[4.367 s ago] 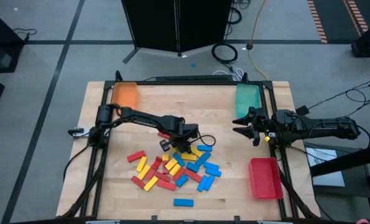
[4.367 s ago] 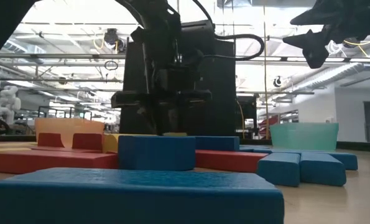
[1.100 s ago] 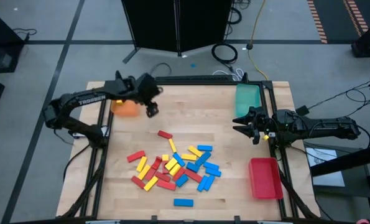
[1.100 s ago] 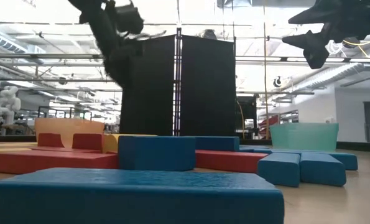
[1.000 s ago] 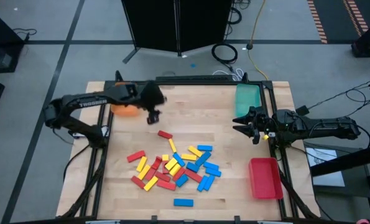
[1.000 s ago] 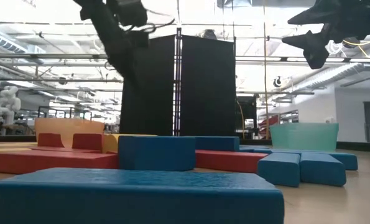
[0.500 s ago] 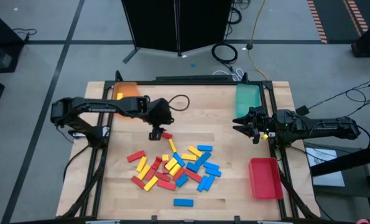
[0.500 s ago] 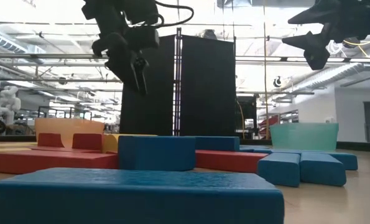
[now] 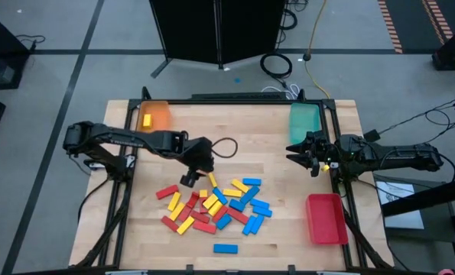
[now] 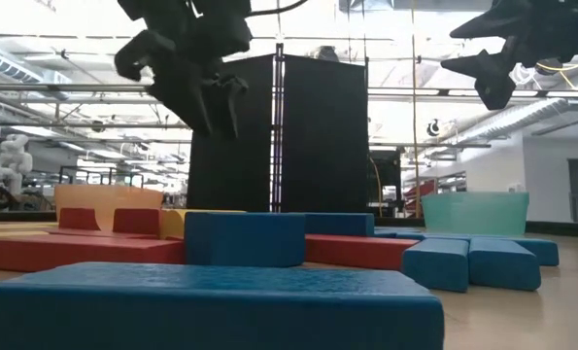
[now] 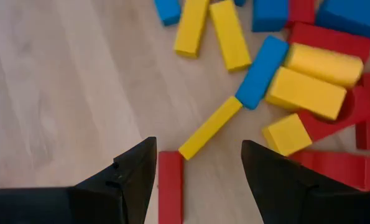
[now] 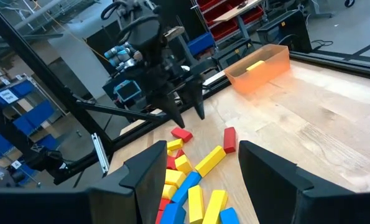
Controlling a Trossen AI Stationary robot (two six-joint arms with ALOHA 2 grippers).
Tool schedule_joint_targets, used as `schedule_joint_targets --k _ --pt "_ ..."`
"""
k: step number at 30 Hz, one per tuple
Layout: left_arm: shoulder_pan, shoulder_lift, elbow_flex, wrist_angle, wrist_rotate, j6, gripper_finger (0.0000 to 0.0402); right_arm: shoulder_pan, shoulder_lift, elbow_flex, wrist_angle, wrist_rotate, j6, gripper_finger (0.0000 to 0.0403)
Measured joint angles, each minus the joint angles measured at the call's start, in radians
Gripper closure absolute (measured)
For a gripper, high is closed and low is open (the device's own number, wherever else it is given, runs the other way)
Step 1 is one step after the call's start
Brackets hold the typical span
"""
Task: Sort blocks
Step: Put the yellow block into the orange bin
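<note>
Tool (image 11: 197, 165) over red block (image 11: 170, 186), wrist-only

Lying flat in a loose, partly overlapping heap of red, yellow and blue blocks (image 9: 212, 206) at mid-table; resting apart nearer the front edge, one blue block (image 9: 225, 248); sitting in the orange tray, one yellow block (image 9: 147, 121).

The table (image 9: 288, 229) is seen whole from straight overhead, level and very close from its front edge in the low view, while the blocks (image 9: 212, 205) are shared by both wrist views, left from just above, right from farther across.
</note>
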Motion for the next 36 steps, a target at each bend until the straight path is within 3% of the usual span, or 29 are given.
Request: schedule_joint_targets --k 11,26,31,36 --pt "-0.019 0.113 0.000 0.068 0.047 0.150 0.0169 0.000 0.000 0.000 0.000 0.000 0.001 0.0209" --pt "0.005 0.295 0.000 0.149 0.041 0.183 0.0175 0.000 0.000 0.000 0.000 0.000 0.005 0.0209" --pt "0.004 0.356 0.001 0.172 0.054 0.181 0.0229 0.000 0.000 0.000 0.000 -0.001 0.017 0.0209" --pt "0.003 0.365 0.002 0.162 0.072 0.182 0.0321 0.000 0.000 0.000 0.000 0.000 0.027 0.0209"
